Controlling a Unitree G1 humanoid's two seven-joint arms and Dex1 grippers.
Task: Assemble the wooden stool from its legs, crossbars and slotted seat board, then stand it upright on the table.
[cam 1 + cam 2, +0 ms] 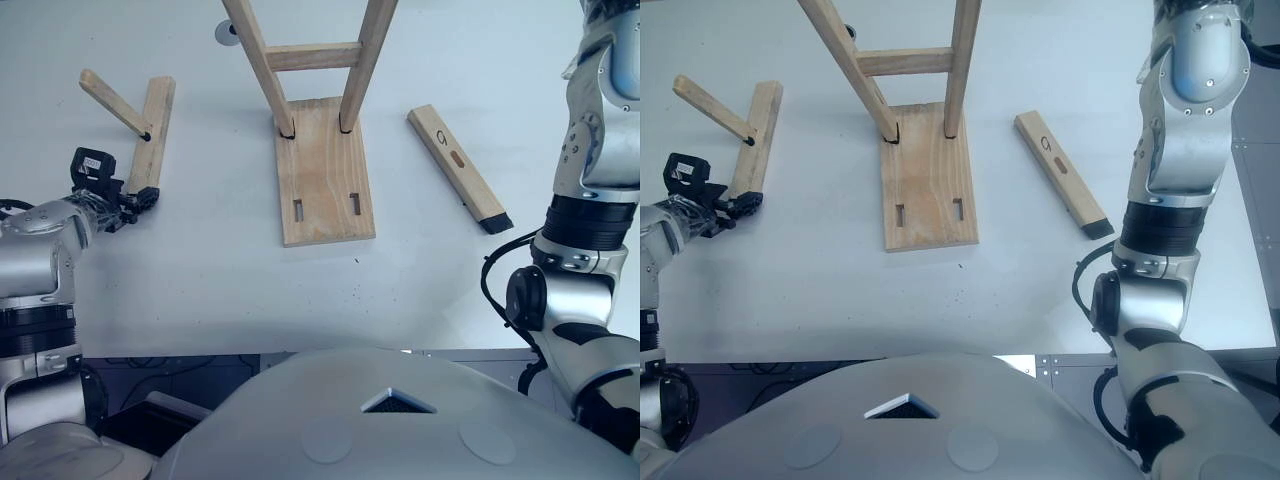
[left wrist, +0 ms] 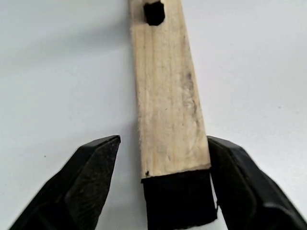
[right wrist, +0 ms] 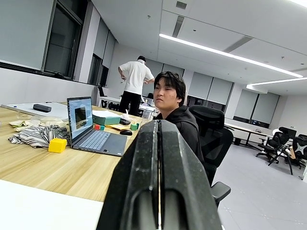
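The slotted seat board (image 1: 325,190) lies flat mid-table. Two legs (image 1: 262,65) joined by a crossbar (image 1: 312,56) stand in its far slots; the two near slots are empty. At the left lies another leg (image 1: 153,128) with a crossbar (image 1: 112,100) sticking out of it. A loose leg (image 1: 460,168) with a black tip lies to the right. My left gripper (image 2: 163,141) is open, its fingers (image 2: 91,177) on either side of the left leg's black-tipped near end (image 2: 178,196). My right gripper (image 3: 158,129) is shut, held high and facing the room.
The white table (image 1: 200,270) has free room in front of the board, and its front edge runs close to me. A small grey disc (image 1: 228,33) sits at the back. My right arm (image 1: 600,150) rises upright over the table's right side.
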